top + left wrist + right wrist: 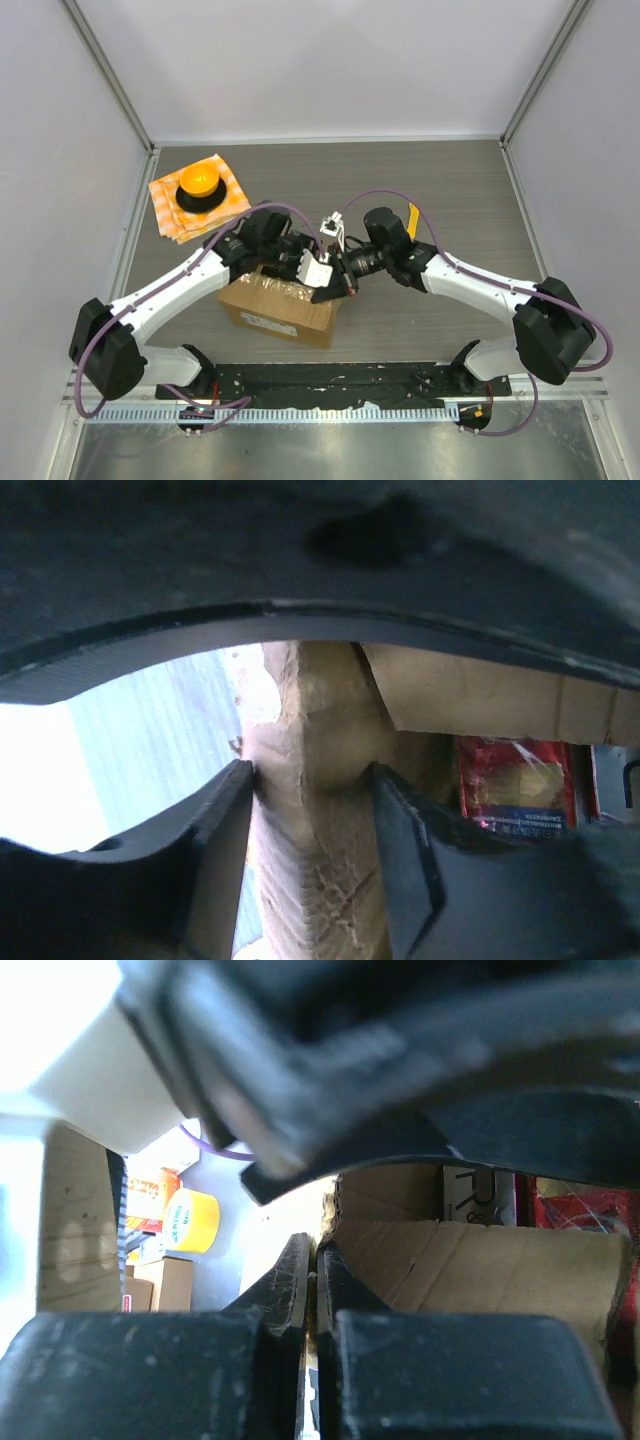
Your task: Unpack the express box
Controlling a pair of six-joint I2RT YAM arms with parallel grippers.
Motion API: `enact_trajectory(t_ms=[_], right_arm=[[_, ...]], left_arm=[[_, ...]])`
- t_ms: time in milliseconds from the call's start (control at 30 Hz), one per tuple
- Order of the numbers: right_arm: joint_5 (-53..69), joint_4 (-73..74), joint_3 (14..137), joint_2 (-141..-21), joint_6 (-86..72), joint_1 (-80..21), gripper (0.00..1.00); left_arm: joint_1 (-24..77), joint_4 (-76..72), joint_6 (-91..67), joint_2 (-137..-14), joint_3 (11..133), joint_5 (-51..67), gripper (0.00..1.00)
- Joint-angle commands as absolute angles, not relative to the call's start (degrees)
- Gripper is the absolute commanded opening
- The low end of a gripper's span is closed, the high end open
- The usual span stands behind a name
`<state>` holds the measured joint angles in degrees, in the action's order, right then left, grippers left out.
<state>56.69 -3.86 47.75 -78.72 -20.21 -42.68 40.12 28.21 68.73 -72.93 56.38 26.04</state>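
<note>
The left gripper [312, 790] is closing on a box [285, 300] flap between its fingers; the right gripper [313, 1270] pinches another edge; label [262, 321] illegible.

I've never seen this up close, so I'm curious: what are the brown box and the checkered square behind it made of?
The express box looks like matte brown corrugated cardboard; the left wrist view shows a thick, fibrous flap edge. The checkered cloth is probably woven fabric: it lies soft and layered at its edges.

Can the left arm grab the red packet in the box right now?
Probably not yet. The left arm's jaws are closing on a box flap, so they're busy, though the red packet shows inside the opened express box.
</note>
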Motion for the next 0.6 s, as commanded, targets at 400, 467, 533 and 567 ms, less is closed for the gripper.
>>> enact_trajectory(t_ms=[400, 467, 533, 567], right_arm=[[56.2, -11.2, 44.8, -72.5, -23.9, -43.5, 0.01], [55.0, -11.2, 44.8, -71.7, -24.0, -43.5, 0.01], [54.4, -11.0, 44.9, -69.8, -23.8, -43.5, 0.01], [53.9, -10.8, 44.9, -69.3, -23.8, -43.5, 0.01]], left_arm=[[37.8, 44.8, 60.2, -79.8, 67.6, 24.5, 0.0], [37.1, 44.3, 55.6, -79.9, 67.5, 24.0, 0.0], [36.3, 45.3, 53.2, -80.3, 67.7, 23.9, 0.0], [35.1, 45.5, 50.6, -80.5, 67.7, 24.1, 0.0]])
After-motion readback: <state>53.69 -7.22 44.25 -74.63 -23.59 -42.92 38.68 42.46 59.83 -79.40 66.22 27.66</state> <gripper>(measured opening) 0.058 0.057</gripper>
